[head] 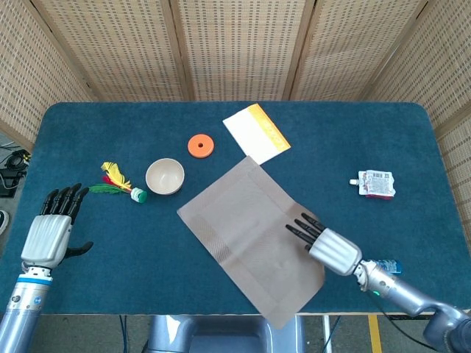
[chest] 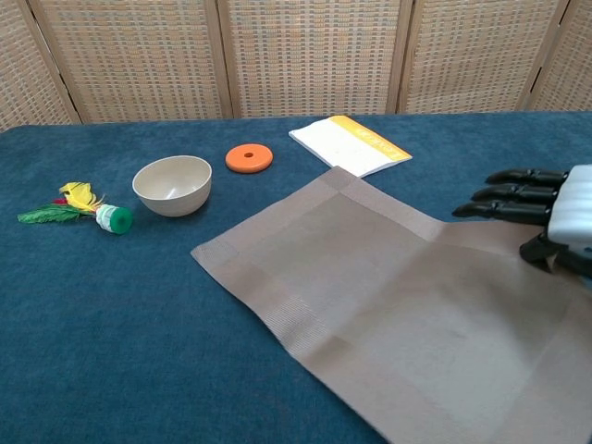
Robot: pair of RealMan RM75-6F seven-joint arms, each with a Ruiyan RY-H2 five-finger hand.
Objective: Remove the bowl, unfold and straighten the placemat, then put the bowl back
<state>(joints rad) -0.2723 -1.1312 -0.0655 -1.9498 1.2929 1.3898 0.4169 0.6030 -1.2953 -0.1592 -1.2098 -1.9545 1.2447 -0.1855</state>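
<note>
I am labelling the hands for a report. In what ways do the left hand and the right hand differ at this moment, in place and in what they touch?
The left hand is at the table's near left edge, over bare blue cloth, touching nothing; the right hand holds the placemat's raised edge at the near right. The left hand's fingers point away from the robot, while the right hand's fingers point toward the table's far left. Both have dark fingers and a silver back.
</note>
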